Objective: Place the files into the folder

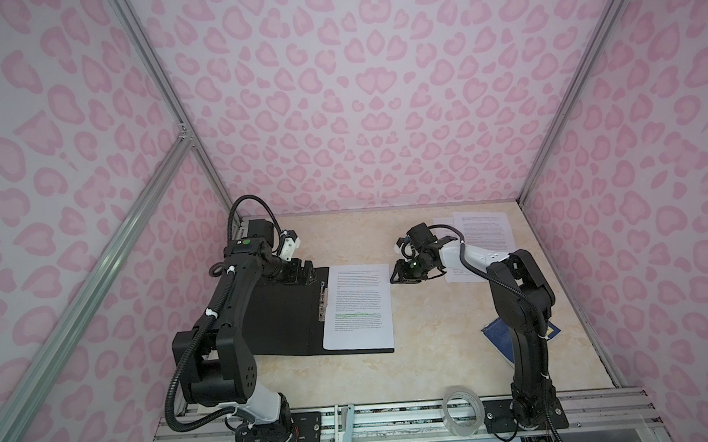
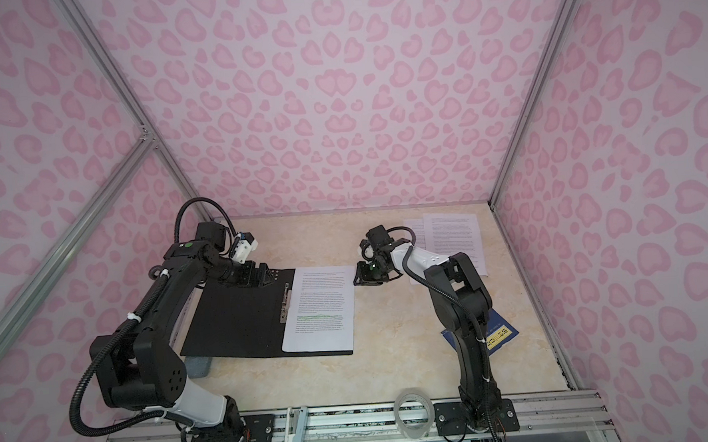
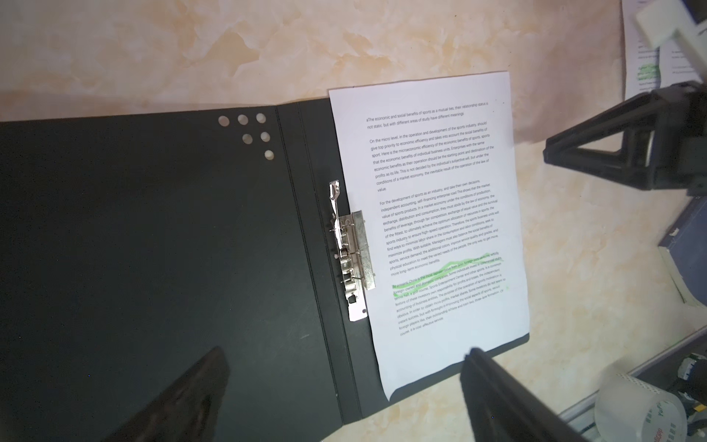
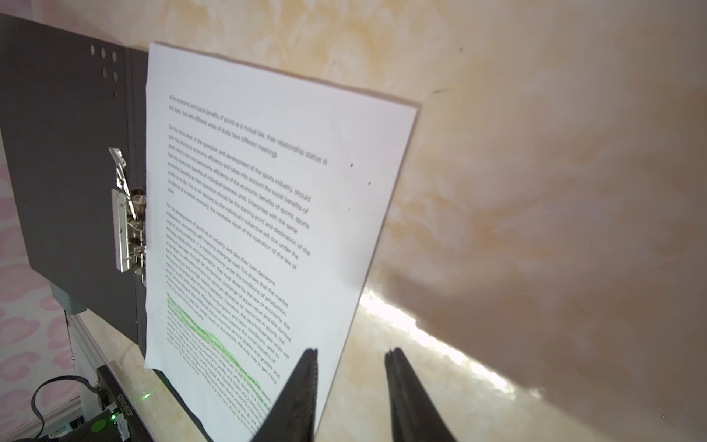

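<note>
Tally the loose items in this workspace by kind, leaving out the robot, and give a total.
Printed paper sheets: 3
Folder: 1
Dark blue booklet: 1
Clear tape roll: 1
Total: 6

Showing matt, finely grained black on the inside of the open flat folder (image 3: 153,229). Gleaming as bright polished metal at the silver spine clip (image 3: 354,252). Looking smooth and matt on the white printed paper sheet (image 3: 428,229). Reflecting light off the glossy beige marbled tabletop (image 4: 440,336). Appearing as cloudy, translucent plastic at the tape roll (image 3: 635,405).
</note>
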Action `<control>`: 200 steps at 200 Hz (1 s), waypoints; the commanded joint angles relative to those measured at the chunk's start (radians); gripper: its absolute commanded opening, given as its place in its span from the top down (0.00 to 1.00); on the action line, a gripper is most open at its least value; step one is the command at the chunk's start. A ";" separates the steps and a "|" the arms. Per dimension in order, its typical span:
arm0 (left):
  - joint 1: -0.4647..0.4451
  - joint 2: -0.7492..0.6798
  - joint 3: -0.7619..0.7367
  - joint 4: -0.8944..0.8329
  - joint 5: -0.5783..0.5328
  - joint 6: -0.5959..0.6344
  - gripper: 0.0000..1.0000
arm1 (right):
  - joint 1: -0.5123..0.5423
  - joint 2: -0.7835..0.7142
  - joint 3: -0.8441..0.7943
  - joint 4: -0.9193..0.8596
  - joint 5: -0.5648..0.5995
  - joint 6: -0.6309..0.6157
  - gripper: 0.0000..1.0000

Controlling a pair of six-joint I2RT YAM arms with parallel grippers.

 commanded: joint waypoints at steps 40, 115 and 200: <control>-0.011 0.081 -0.055 0.062 0.079 0.008 0.02 | -0.037 0.139 0.159 -0.007 -0.084 -0.001 0.66; -0.039 0.180 -0.098 0.105 0.097 -0.017 0.02 | -0.040 0.225 0.235 -0.036 -0.109 -0.005 0.66; -0.048 0.234 -0.087 0.124 0.099 -0.024 0.02 | -0.037 0.223 0.214 -0.027 -0.171 -0.023 0.67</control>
